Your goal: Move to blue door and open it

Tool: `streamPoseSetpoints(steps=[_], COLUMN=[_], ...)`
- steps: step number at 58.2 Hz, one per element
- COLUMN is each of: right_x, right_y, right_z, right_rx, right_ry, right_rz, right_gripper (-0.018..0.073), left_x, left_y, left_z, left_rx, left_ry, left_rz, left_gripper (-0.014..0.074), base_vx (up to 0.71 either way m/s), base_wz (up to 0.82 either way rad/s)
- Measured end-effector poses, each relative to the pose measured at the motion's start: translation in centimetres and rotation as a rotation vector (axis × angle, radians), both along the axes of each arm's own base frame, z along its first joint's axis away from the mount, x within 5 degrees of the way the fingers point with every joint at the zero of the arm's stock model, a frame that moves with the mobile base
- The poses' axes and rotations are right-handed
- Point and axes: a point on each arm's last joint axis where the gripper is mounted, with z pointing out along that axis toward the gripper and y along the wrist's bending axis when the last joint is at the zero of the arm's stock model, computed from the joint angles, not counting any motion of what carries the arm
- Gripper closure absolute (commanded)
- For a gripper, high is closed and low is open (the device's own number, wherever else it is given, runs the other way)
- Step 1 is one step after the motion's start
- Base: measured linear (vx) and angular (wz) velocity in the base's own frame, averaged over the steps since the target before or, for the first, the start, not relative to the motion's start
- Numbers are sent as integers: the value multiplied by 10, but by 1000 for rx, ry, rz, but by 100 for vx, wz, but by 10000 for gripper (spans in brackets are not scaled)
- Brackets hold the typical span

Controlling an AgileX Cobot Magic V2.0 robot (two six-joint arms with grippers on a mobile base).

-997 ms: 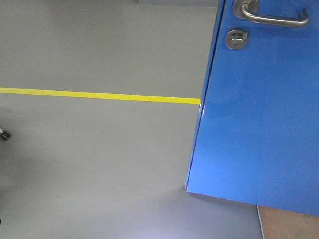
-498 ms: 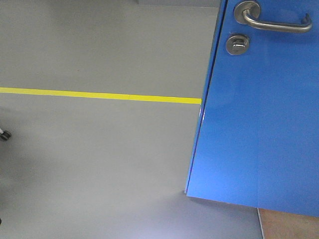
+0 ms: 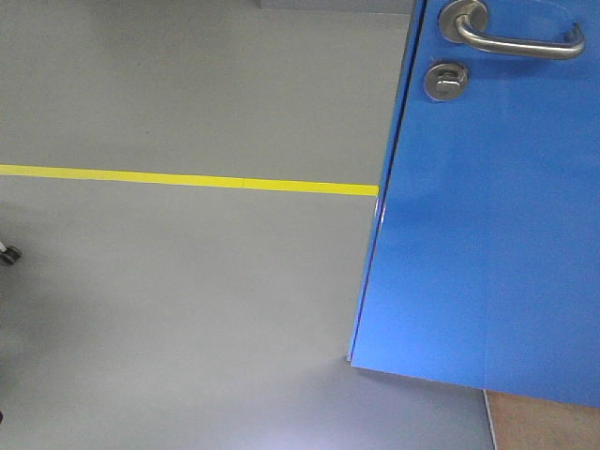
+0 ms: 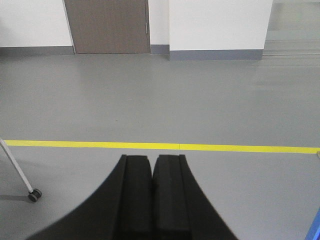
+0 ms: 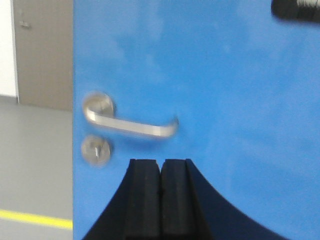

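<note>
The door [image 3: 487, 206] filled the front view's right side, glossy and probably heavy, so the lever [image 5: 131, 125] looked like the only real grip. The right gripper [image 5: 160, 200] sat clenched just below it, left gripper [image 4: 151, 200] clenched too, facing the floor [image 4: 160, 100].

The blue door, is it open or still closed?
Open, at least partly. The blue door shows its free edge with grey floor and the yellow line running on beyond it, no frame there.

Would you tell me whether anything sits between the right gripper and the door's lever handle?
Nothing does. In the right wrist view the right gripper, shut, sits just below the lever handle, with only bare blue door panel between them.
</note>
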Motion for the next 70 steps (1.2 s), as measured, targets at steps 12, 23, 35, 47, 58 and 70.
streamPoseSetpoints(steps=[12, 23, 35, 47, 58, 70], right_x=[-27, -49, -54, -54, -54, -54], right_y=[-1, 0, -2, -5, -5, -5], right_z=[-80, -119, -138, -137, -136, -136], right_rx=[44, 121, 113, 126, 131, 131], right_ry=[59, -42, 55, 37, 27, 27], right_rz=[-7, 7, -23, -75, -75, -75], right_gripper=[548, 548, 548, 548, 548, 548], left_x=[0, 0, 0, 0, 0, 0], left_y=[0, 0, 0, 0, 0, 0], left_z=[0, 0, 0, 0, 0, 0], left_rx=[0, 0, 0, 0, 0, 0], left_ry=[0, 0, 3, 4, 4, 4], left_rz=[0, 0, 0, 0, 0, 0], left_gripper=[524, 524, 524, 524, 524, 524], base_vx=[0, 0, 0, 0, 0, 0], base_wz=[0, 0, 0, 0, 0, 0])
